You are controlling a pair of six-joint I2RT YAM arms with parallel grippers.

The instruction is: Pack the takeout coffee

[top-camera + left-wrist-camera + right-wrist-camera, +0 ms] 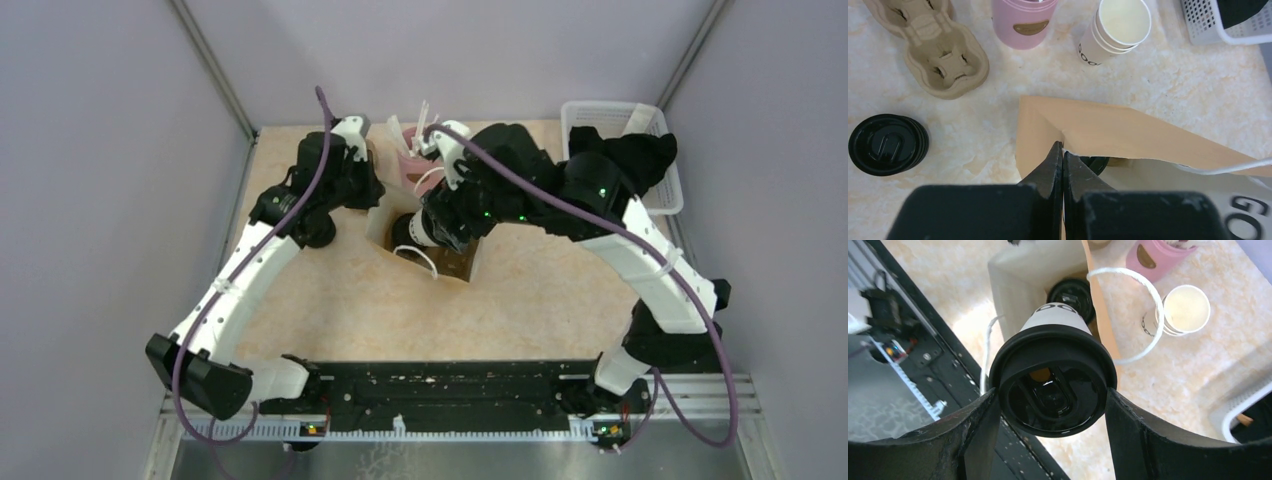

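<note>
**Second coffee at the bag's mouth.** The right hand (1050,402) clasps a lidded coffee cup (1053,365) by its black lid, one finger on each side, with the cup's base pointing down into the open paper bag (1128,130). Whether the base has crossed the rim cannot be told.

The left hand (1062,150) is closed flat on the bag's rim at a corner fold, pinching the brown paper so the mouth stands open. Inside the bag a second lidded cup (1073,296) sits upright — one coffee packed, it appears, and one going in. What looks to be left is to lower the held cup beside the first, let go of it and release the rim.

The bag's white cord handle (1148,300) loops beside the opening. On the desk (973,125) beyond the bag stand a pink tumbler (1025,20) and a stack of lidless white cups (1120,27). To the bag's left, in the left wrist view, lie a cardboard cup carrier (943,55) and a pile of loose black lids (888,145) — none of them touching the bag.
</note>
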